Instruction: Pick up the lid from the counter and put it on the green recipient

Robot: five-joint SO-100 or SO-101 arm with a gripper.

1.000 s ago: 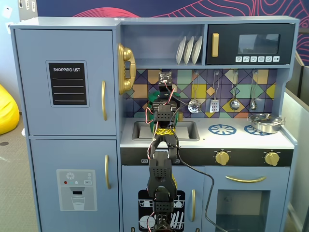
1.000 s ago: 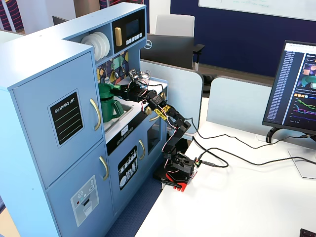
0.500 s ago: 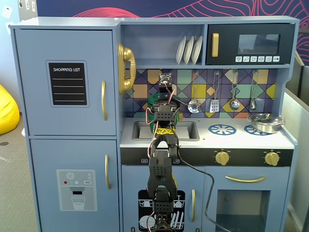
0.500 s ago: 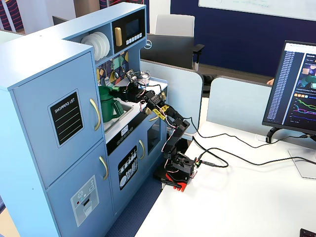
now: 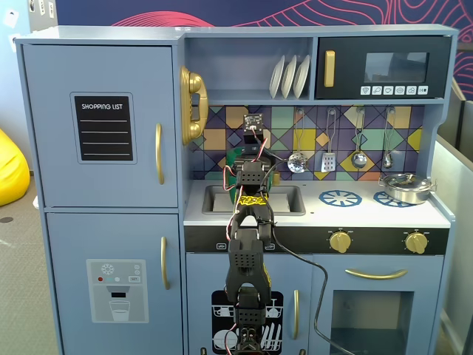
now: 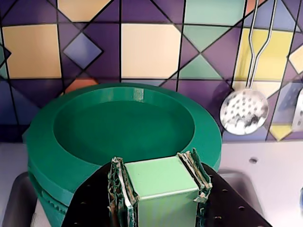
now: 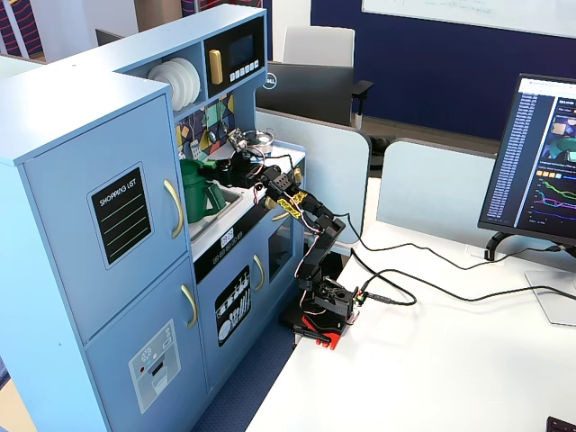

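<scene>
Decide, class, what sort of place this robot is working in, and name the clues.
Likely an office or lab holding a child's toy kitchen: the blue play unit has a "Shopping list" board and toy microwave, while a computer monitor and office chair stand nearby.

Black arm (image 5: pixel 247 244) up across the toy kitchen's sink (image 5: pixel 288 200), silver pot (image 5: pixel 405 186) far right.

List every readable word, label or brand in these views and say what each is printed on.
"SHOPPING LIST": white letters on the black chalkboard panel of the blue toy fridge door, also legible in the angled fixed view.
"DELL" logo: on the back of the black monitor, barely legible.
Too small to read: white microwave button icons, grey ice dispenser panel, text on the lit computer screen.
</scene>
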